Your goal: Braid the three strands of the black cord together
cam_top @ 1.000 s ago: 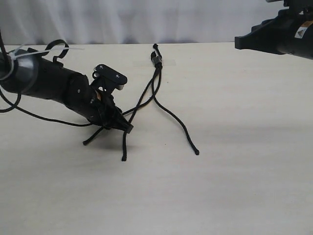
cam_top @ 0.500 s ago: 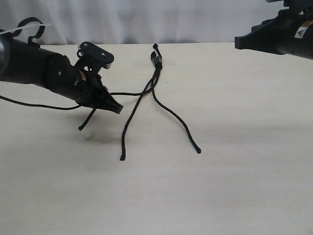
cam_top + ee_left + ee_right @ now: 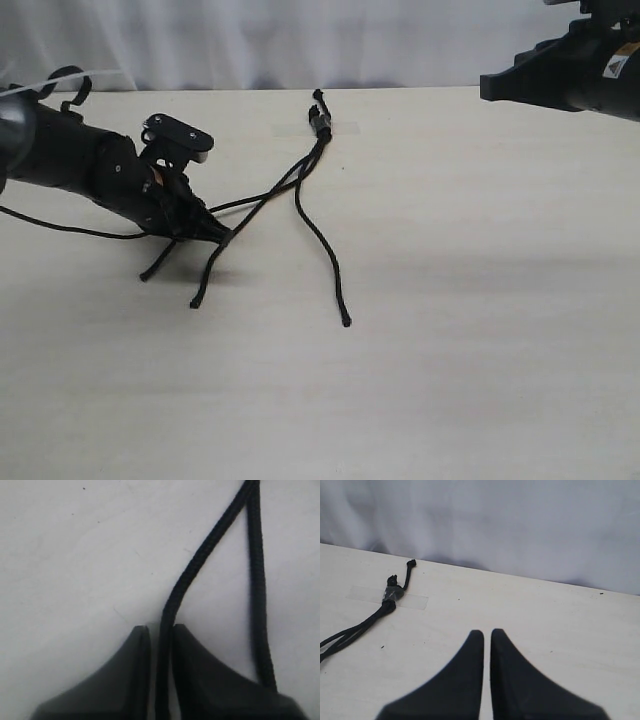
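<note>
The black cord's bound head (image 3: 320, 118) lies at the table's far middle, also seen in the right wrist view as the head (image 3: 392, 594). Three strands fan toward me. My left gripper (image 3: 222, 238) is slightly open around one left strand (image 3: 162, 645), low over the table. A second strand (image 3: 257, 580) runs close beside the fingers; its tip (image 3: 195, 302) rests on the table. The third strand (image 3: 320, 240) lies free, ending at a tip (image 3: 346, 322). My right gripper (image 3: 486, 632) is shut on nothing, held high at the far right on its arm (image 3: 570, 75).
Clear tape (image 3: 415, 600) holds the cord's head to the table. The left arm's thicker cable (image 3: 70, 228) trails over the table at the left. A white curtain (image 3: 300, 40) closes off the far edge.
The left gripper shifted slightly left with its strand. The other two strands swung left, the free right strand's tip moving well leftward. The right arm has not moved.
</note>
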`<action>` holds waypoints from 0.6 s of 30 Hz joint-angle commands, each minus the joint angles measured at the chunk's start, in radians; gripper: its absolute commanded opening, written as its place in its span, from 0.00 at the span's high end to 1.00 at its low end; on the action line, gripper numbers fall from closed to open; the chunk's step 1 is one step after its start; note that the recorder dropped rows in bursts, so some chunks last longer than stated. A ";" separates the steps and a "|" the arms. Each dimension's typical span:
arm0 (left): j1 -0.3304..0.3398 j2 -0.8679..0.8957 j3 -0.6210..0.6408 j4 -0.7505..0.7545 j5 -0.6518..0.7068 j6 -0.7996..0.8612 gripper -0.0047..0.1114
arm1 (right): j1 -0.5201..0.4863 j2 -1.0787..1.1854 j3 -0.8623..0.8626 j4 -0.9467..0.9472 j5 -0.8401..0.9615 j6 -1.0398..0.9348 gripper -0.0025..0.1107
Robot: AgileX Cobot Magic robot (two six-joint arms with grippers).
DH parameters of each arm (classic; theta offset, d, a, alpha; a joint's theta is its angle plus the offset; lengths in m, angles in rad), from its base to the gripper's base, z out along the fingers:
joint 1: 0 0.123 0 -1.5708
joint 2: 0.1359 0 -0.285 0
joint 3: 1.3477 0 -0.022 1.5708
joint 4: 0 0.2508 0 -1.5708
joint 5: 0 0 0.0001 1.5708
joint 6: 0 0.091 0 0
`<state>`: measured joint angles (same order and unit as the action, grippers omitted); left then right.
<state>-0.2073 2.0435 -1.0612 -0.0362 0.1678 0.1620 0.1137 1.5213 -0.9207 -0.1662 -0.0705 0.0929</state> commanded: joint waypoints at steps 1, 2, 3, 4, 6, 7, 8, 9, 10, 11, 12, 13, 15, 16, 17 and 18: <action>0.001 0.001 0.000 -0.015 -0.007 -0.011 0.62 | -0.007 -0.001 -0.006 0.005 0.007 0.002 0.94; 0.001 0.001 0.000 -0.031 -0.007 -0.011 0.59 | -0.007 -0.001 -0.006 0.005 0.007 0.002 0.94; 0.001 0.001 0.000 -0.033 -0.007 -0.011 0.58 | -0.007 -0.001 -0.006 0.005 0.012 0.002 0.94; 0.001 -0.003 0.000 -0.033 -0.007 -0.011 0.58 | -0.007 -0.001 -0.006 0.005 0.017 0.002 0.94; 0.001 -0.024 0.000 -0.033 -0.007 -0.011 0.58 | -0.007 -0.001 -0.013 0.005 0.041 0.002 0.94; 0.001 -0.039 0.000 -0.028 -0.006 -0.009 0.58 | -0.007 -0.001 -0.021 0.005 0.063 0.002 0.94; 0.001 -0.068 0.000 -0.028 -0.005 -0.009 0.59 | -0.007 -0.001 -0.033 0.021 0.098 0.002 0.94; 0.001 -0.092 0.000 -0.028 -0.005 -0.006 0.62 | -0.007 -0.001 -0.048 0.048 0.143 0.002 0.94; 0.001 -0.129 0.000 -0.028 -0.003 0.000 0.67 | -0.007 0.001 -0.067 0.079 0.195 0.000 0.94; 0.001 -0.170 0.000 -0.025 -0.003 0.007 0.74 | -0.007 0.003 -0.081 0.101 0.241 -0.003 0.94; 0.003 -0.206 0.000 -0.025 -0.003 0.018 0.81 | 0.006 0.005 -0.100 0.119 0.293 -0.013 0.94; 0.010 -0.252 0.000 -0.025 -0.005 0.026 0.88 | 0.020 0.014 -0.118 0.136 0.343 -0.034 0.94; 0.023 -0.347 0.000 -0.025 -0.009 0.026 0.96 | 0.074 0.041 -0.153 0.193 0.422 -0.093 0.94; 0.036 -0.394 0.000 -0.025 -0.012 0.026 0.96 | 0.110 0.061 -0.171 0.228 0.449 -0.131 0.94; 0.051 -0.438 0.002 -0.024 -0.012 0.026 0.96 | 0.144 0.082 -0.188 0.251 0.463 -0.161 0.94; 0.065 -0.472 0.002 -0.030 -0.009 0.024 0.96 | 0.190 0.112 -0.203 0.278 0.468 -0.194 0.94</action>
<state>-0.1767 1.6874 -1.0612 -0.0576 0.1650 0.1803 0.2050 1.5757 -1.0851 0.0318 0.3347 -0.0060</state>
